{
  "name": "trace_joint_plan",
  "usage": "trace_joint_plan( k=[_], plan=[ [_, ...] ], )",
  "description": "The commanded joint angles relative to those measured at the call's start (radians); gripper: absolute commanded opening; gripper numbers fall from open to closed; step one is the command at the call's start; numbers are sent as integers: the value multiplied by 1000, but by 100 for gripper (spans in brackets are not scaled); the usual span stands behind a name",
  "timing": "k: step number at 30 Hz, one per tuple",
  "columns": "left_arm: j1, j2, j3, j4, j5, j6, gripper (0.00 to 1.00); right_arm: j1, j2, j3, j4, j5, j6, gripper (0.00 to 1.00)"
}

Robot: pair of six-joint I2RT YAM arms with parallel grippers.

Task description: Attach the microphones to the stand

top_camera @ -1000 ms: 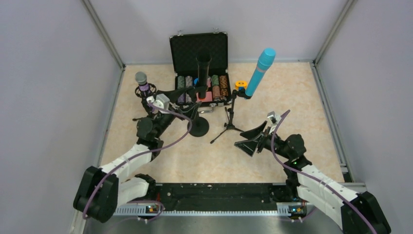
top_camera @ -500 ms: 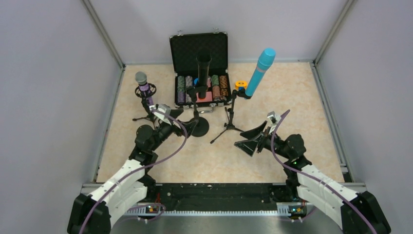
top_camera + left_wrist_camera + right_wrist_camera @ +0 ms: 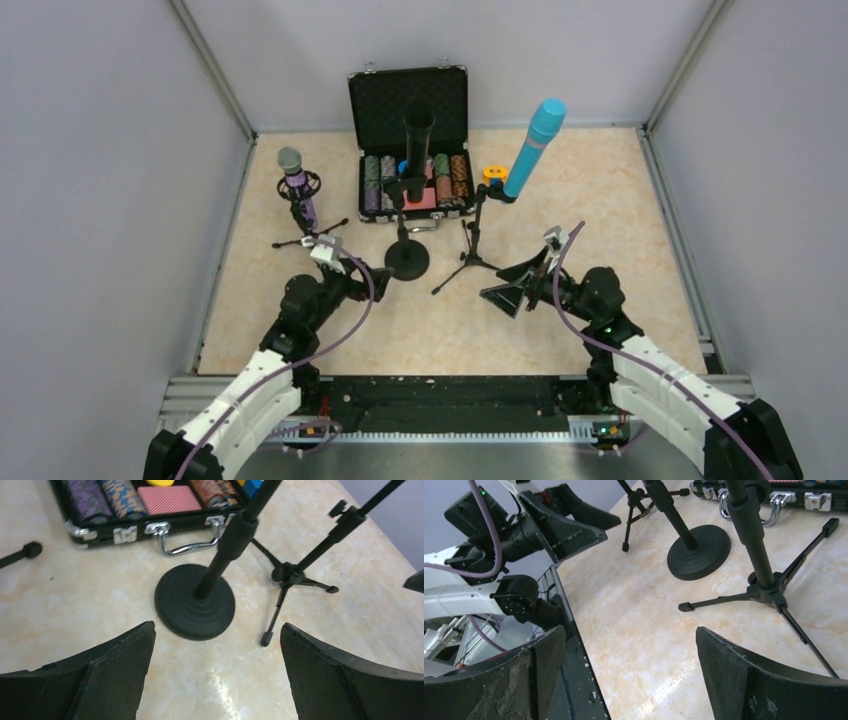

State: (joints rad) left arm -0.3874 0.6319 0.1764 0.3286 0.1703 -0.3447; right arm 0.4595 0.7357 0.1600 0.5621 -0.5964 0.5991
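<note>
Task seemingly finished, we judge.
We see the purple microphone (image 3: 294,175), black microphone (image 3: 418,132) and cyan microphone (image 3: 534,146) each seated on a stand (image 3: 407,258); left gripper (image 3: 216,630) and right gripper (image 3: 631,630) gape empty, apart from them.

No readable text, brand, number or sign in any view; chips (image 3: 86,500) in the case (image 3: 408,100) show only speckled patterns, any print too small to tell; red deck (image 3: 162,499) shows a fine back pattern, no legible lettering.
</note>
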Motion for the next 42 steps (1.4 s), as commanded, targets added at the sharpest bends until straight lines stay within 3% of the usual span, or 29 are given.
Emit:
trace_joint_plan(
  k=[1, 9, 16, 24, 32, 38, 42],
  plan=[
    [3, -77, -63, 3, -137, -52, 99, -13, -3, 57, -39, 31, -49, 99],
    [4, -238, -126, -15, -256, -39, 99, -12, 14, 64, -54, 106, -51, 99],
    [2, -240, -126, -33, -335, -37, 99, -13, 15, 104, -119, 159, -85, 99],
    [3, -93, -58, 26, -256, 35, 99, -13, 52, 135, -137, 197, -144, 99],
    [4, 176, 128, -17, -245, 166, 99, -23, 173, 288, -339, 249, -290, 99],
    [5, 258, 187, 8, -364, 256, 99, -161, 191, 280, -353, 264, -269, 99],
    [34, 264, 152, 144, -432, 315, 99, -277, 141, 192, -308, 411, -284, 99]
  ],
)
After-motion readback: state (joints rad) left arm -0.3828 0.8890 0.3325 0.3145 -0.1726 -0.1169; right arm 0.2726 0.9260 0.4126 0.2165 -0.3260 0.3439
